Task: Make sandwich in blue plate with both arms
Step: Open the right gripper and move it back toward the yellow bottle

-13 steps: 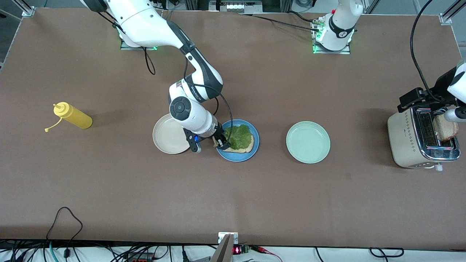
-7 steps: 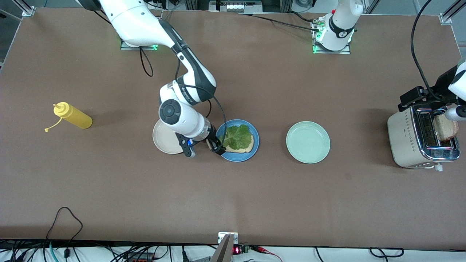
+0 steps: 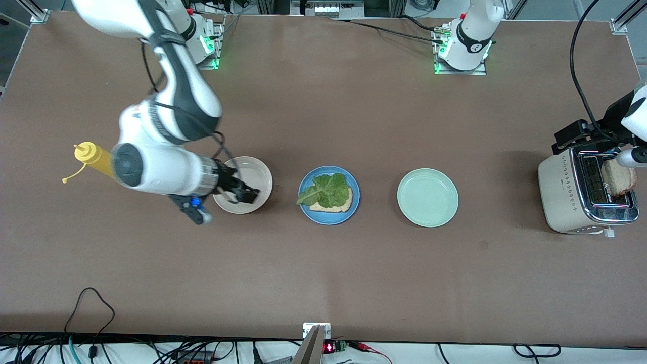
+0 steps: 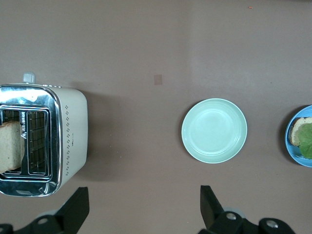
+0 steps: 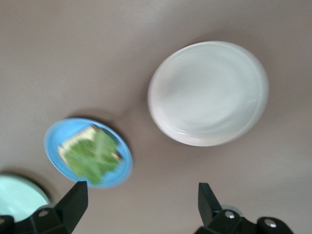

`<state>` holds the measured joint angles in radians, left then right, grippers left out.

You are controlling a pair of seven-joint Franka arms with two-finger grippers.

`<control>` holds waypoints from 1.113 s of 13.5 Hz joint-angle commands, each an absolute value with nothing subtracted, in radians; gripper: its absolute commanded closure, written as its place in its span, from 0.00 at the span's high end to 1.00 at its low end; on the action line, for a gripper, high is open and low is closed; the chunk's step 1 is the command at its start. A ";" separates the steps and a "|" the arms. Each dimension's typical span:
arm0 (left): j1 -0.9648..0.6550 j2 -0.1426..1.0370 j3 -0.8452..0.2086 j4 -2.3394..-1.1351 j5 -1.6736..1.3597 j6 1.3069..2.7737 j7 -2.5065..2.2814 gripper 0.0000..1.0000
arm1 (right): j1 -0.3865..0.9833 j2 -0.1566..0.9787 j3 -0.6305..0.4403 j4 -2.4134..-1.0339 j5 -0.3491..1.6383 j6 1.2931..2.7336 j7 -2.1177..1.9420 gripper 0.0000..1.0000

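On the blue plate (image 3: 329, 215) the sandwich (image 3: 329, 193) lacks its top, so the spread left pincer (image 4: 141, 204) should pinch the toaster's slice (image 3: 617, 179) softly, while the spread, empty right pincer (image 3: 246, 193) sweeps over the cream plate (image 3: 258, 174).

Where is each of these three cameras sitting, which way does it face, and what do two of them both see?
Front view: high across the table, facing both bases; shows the right gripper open over the cream plate.
Left wrist view: on the left arm's wrist, looking down at the toaster and green plate; open fingertips show.
Right wrist view: on the right wrist, looking down; open fingertips show.
Both wrist views catch the blue plate and lettuce.
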<state>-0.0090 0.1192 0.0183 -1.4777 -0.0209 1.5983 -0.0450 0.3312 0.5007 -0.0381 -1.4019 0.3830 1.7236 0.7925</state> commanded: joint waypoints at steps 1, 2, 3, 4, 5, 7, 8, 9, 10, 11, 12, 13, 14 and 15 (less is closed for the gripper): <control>-0.011 0.089 0.021 -1.505 -0.032 1.588 -0.032 1.00 | 0.276 0.346 -0.023 -1.524 0.289 1.643 0.575 1.00; -0.011 0.089 0.021 -1.505 -0.032 1.588 -0.032 1.00 | 0.258 0.287 -0.023 -1.578 0.235 1.620 0.493 1.00; -0.011 0.089 0.021 -1.505 -0.032 1.588 -0.032 1.00 | 0.241 0.228 -0.023 -1.629 0.192 1.609 0.415 1.00; -0.011 0.089 0.021 -1.505 -0.032 1.588 -0.034 1.00 | 0.210 0.165 -0.023 -1.682 0.157 1.608 0.314 1.00; -0.012 0.089 0.021 -1.505 -0.032 1.589 -0.034 1.00 | 0.172 0.119 -0.023 -1.722 0.131 1.608 0.208 1.00; -0.015 0.092 0.021 -1.502 -0.032 1.594 -0.032 1.00 | 0.077 0.059 -0.023 -1.779 0.103 1.612 -0.034 1.00; -0.015 0.092 0.021 -1.502 -0.032 1.594 -0.032 1.00 | 0.025 0.039 -0.021 -1.802 0.088 1.615 -0.146 1.00; -0.015 0.092 0.021 -1.502 -0.032 1.594 -0.034 1.00 | -0.016 0.022 -0.021 -1.824 0.071 1.623 -0.235 1.00; -0.015 0.092 0.021 -1.499 -0.032 1.594 -0.034 1.00 | -0.059 0.008 -0.021 -1.848 0.057 1.644 -0.341 1.00; -0.015 0.092 0.021 -1.497 -0.032 1.594 -0.034 1.00 | -0.104 -0.006 -0.021 -1.874 0.051 1.675 -0.454 1.00; -0.015 0.092 0.021 -1.499 -0.032 1.594 -0.034 1.00 | -0.153 -0.011 -0.023 -1.894 0.049 1.710 -0.569 1.00; -0.015 0.094 0.021 -1.499 -0.032 1.594 -0.034 1.00 | -0.200 -0.011 -0.021 -1.908 0.049 1.741 -0.680 1.00; -0.015 0.094 0.021 -1.497 -0.032 1.594 -0.034 1.00 | -0.250 -0.006 -0.021 -1.923 0.049 1.788 -0.813 1.00; -0.015 0.094 0.021 -1.497 -0.032 1.592 -0.034 1.00 | -0.290 0.003 -0.025 -1.937 0.054 1.843 -0.954 1.00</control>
<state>-0.0117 0.1181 0.0178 -1.4780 -0.0209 1.5930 -0.0450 -0.2131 0.0219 -0.0440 -1.8865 0.0587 1.7647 -0.7519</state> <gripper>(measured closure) 0.000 0.000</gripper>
